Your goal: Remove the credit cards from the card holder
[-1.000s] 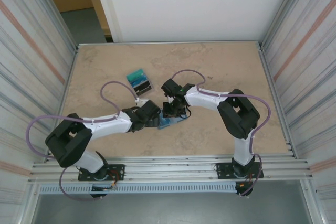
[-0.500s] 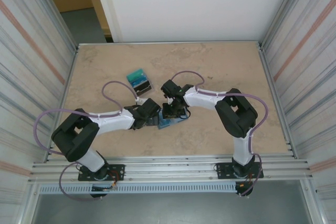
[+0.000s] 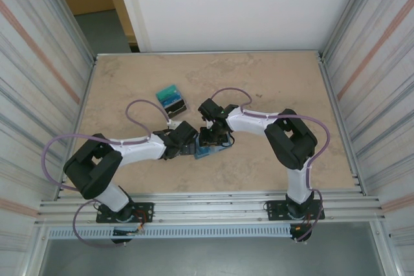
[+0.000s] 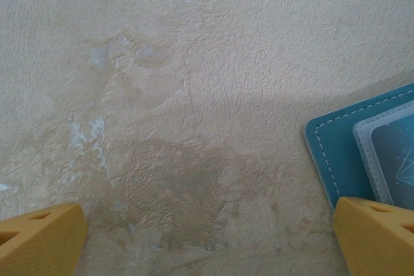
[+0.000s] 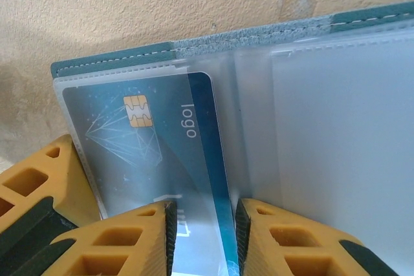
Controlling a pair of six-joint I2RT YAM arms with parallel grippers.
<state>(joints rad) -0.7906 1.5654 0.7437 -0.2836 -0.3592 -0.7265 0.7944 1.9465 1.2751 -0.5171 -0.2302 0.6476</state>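
At centre frame the card holder (image 3: 206, 152) lies open. The right gripper (image 5: 204, 237) straddles the edge of a chip card (image 5: 155, 159) in its clear sleeve; draw it straight out. The left gripper (image 4: 207, 237), spread wide, should pin the holder's corner.

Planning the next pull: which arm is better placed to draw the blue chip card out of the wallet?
The right. Its gripper already has its jaws astride the edge of the blue chip card in the slate-blue wallet. The left gripper is open beside the wallet's corner, over bare table.
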